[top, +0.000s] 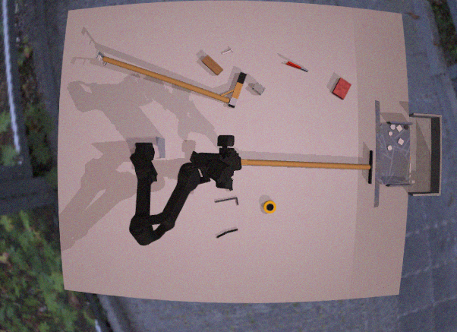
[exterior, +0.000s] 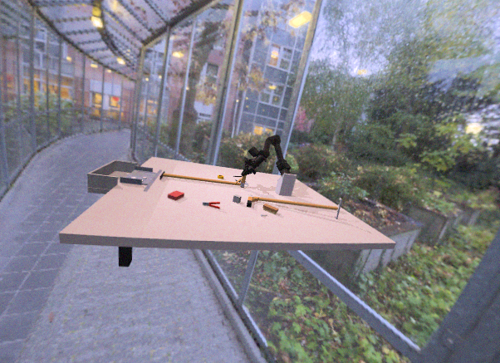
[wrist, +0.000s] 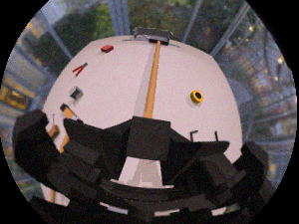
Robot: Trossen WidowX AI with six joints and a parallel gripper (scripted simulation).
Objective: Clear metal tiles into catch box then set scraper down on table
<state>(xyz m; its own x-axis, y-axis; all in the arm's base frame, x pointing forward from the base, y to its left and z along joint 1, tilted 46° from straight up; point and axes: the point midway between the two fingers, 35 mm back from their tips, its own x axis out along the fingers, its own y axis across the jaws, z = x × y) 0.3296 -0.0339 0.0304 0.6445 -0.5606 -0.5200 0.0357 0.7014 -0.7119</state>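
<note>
The gripper (top: 237,162) (exterior: 243,174) (wrist: 149,120) is seen partly closed, clamped on the near end of the scraper (top: 304,164) (exterior: 199,179) (wrist: 152,79); the contact itself is hidden by the dark fingers. The orange shaft is stretched toward the right of the top frame, its black blade (top: 370,167) held just short of the plate (top: 392,169). At least five pale tiles (top: 401,141) are left on the plate, mostly toward its upper part. The catch box (top: 437,116) (exterior: 101,183) is set beyond, at the far right.

On the pinkish table (top: 304,254) (exterior: 174,224) (wrist: 120,69), a second long tool (top: 163,77) (exterior: 299,203) is laid at upper left, a red block (top: 341,88) (exterior: 176,195) (wrist: 107,49) at upper right, and a yellow roll (top: 269,207) (exterior: 220,177) (wrist: 197,96) below the shaft. The table is surrounded by a glazed walkway, with greenery and lit windows outside.
</note>
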